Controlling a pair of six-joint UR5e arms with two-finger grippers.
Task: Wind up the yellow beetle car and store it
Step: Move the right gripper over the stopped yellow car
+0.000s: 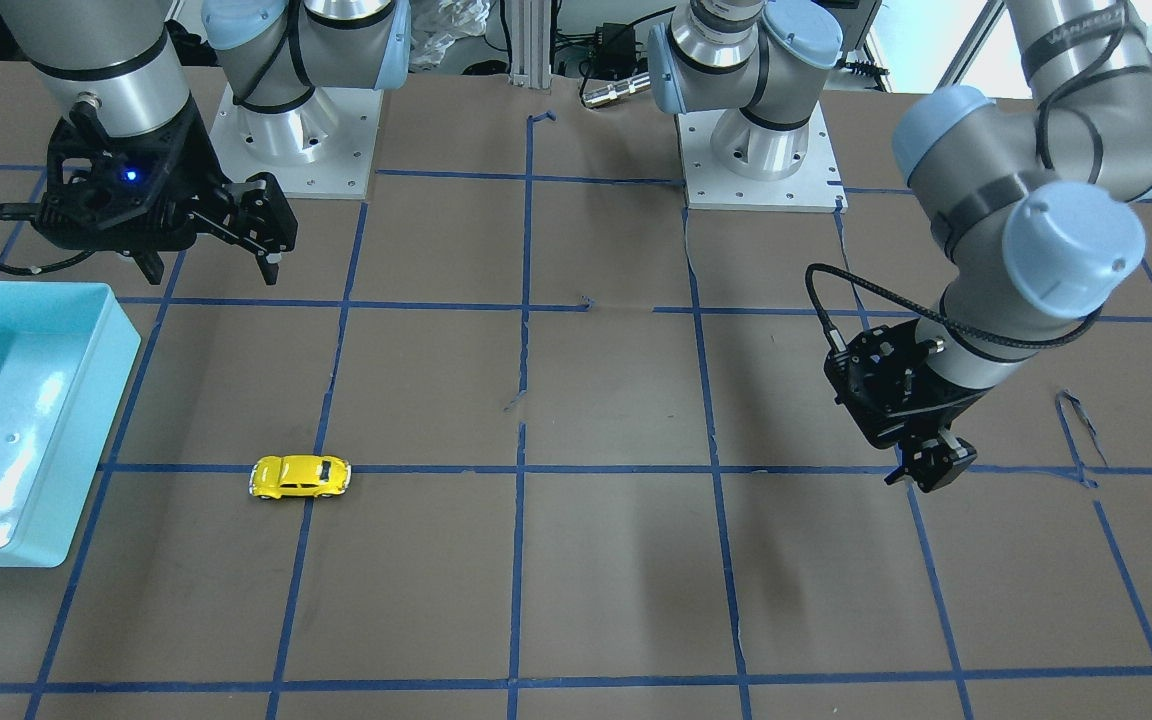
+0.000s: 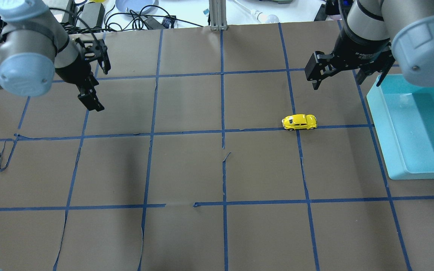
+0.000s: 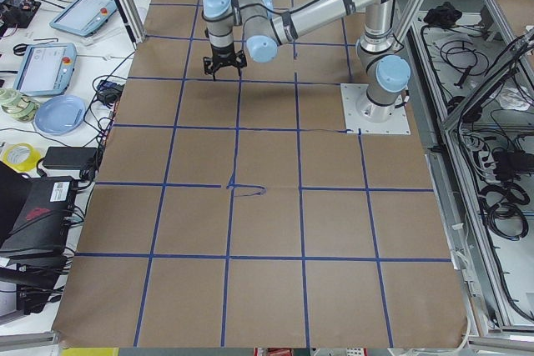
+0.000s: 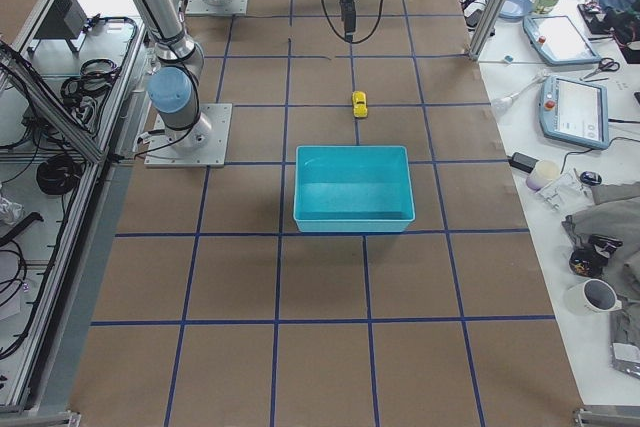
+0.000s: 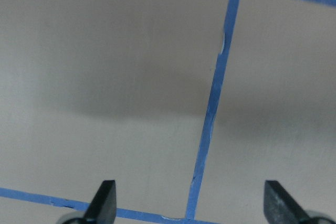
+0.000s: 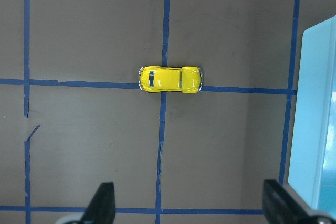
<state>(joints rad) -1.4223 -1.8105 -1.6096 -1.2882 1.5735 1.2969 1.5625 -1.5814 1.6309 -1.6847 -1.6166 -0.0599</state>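
I see a table (image 2: 187, 169) covered in brown paper and sectioned by blue tape lines (image 2: 222, 109) (some torn or lifted). A light-blue bin (image 2: 381, 131) sits on it, open side up. A side bench holds a teach pendant (image 4: 572, 112) and a mug (image 4: 585, 297).

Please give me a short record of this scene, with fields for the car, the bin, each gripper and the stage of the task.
car: yellow, on its wheels on the table, across a tape line, held by nothing
bin: teal, beside the car, apart from it
right gripper: jaws open, empty, above the table near the car
left gripper: jaws open, empty, over bare table far from the car
stage: car not yet grasped
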